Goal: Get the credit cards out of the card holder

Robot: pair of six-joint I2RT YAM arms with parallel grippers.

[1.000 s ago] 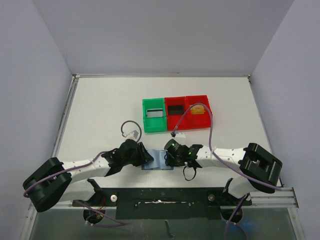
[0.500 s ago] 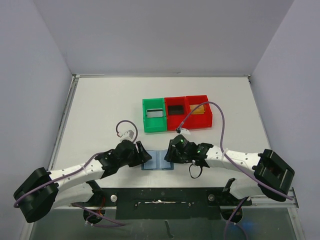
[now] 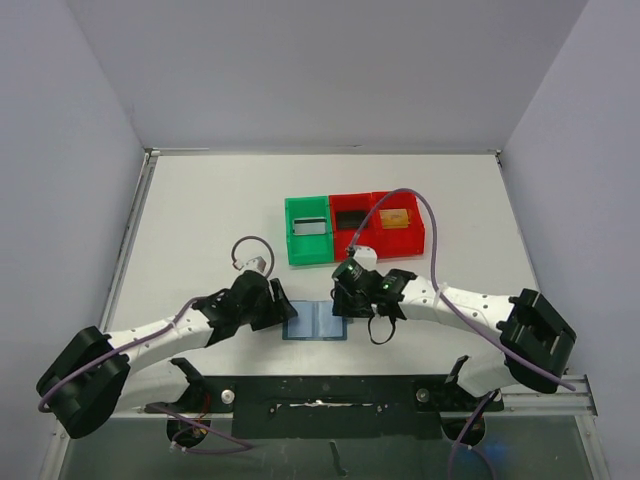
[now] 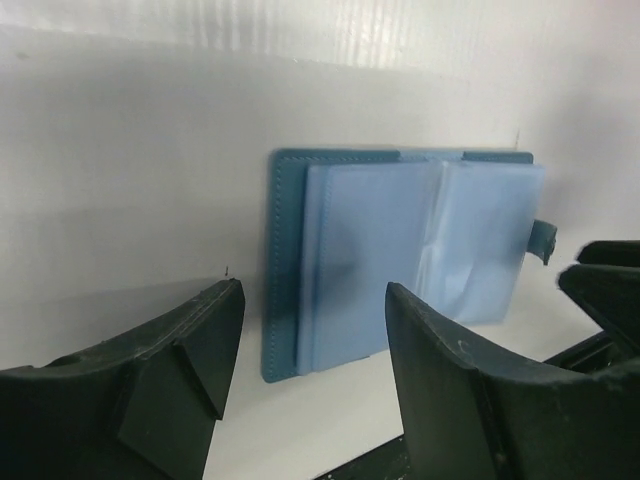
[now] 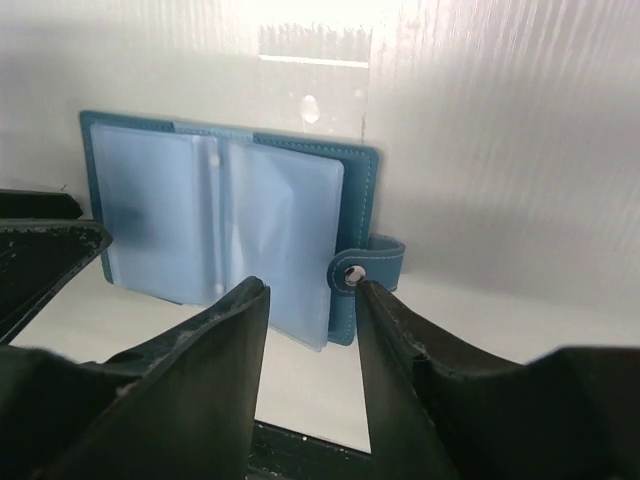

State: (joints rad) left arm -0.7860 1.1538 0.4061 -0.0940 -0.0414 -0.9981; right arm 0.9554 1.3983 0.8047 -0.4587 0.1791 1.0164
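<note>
As seen from the fixed camera above, the card holder lies open and flat on the white table, two light-blue panels side by side, with one robot gripper at each of its short ends. The left gripper sits just off the card holder's left edge. In the left wrist view, this gripper has its jaws spread wide with nothing between them. The card holder shows in the gap beyond the fingertips, untouched, its clear plastic sleeves facing up.

The right gripper sits at the card holder's right far corner. In the right wrist view, this gripper has its jaws partly open with a narrower gap, also gripping nothing. The card holder lies just beyond the tips, and its small snap tab sits right at one fingertip. Whether the two touch cannot be told.

Beyond the card holder, farther from the arm bases, a green bin and two red bins stand in a row.
</note>
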